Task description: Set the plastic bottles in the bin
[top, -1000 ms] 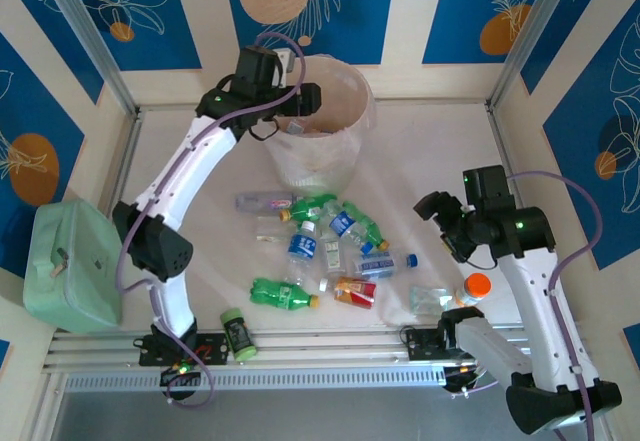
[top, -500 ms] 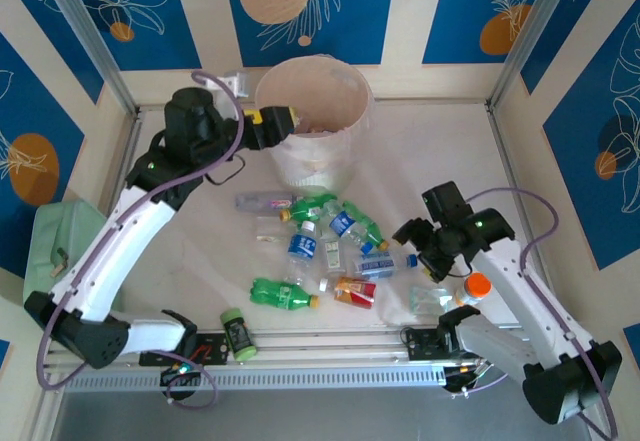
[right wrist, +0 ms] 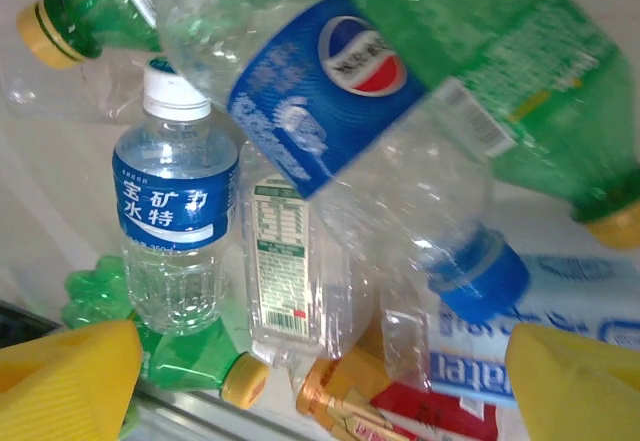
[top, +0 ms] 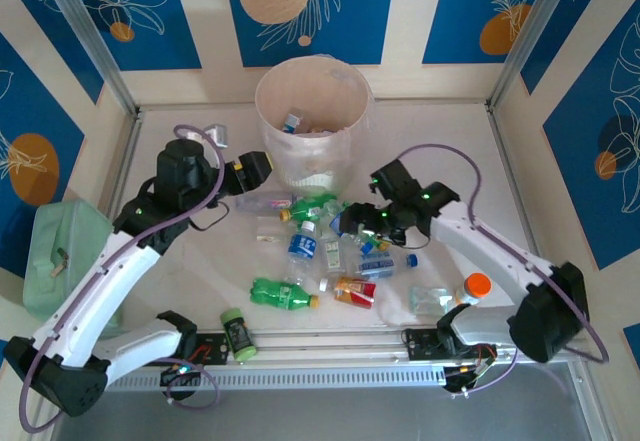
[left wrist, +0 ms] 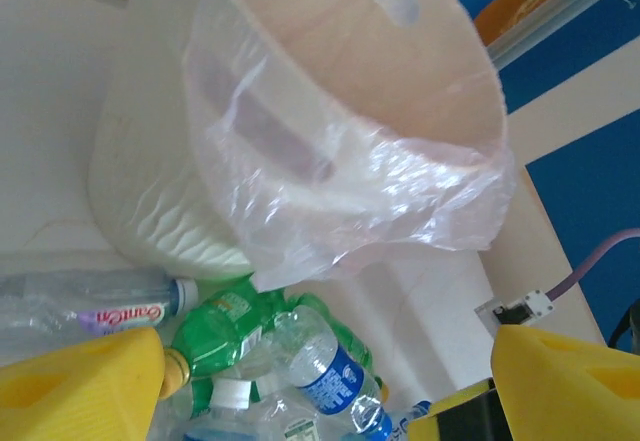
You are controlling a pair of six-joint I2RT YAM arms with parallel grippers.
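With the left gripper (top: 248, 168) back from the bin (top: 268, 86), spread empty, we bring the spread right gripper (top: 350, 223) over the plastic bottles (top: 285, 294)

We record glossy, smooth plastic bottles (right wrist: 330, 91), clear and green; a thin, crinkled translucent film liner (left wrist: 330, 211); the bin (left wrist: 150, 201) matt cream.

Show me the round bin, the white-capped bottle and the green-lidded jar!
Round pale cream plastic bin (top: 312, 164): top view, front wall.
Clear plastic bottle with white cap and blue label (right wrist: 175, 201): right wrist view, blue label.
Small dark jar with green lid (top: 233, 317): top view, green lid.
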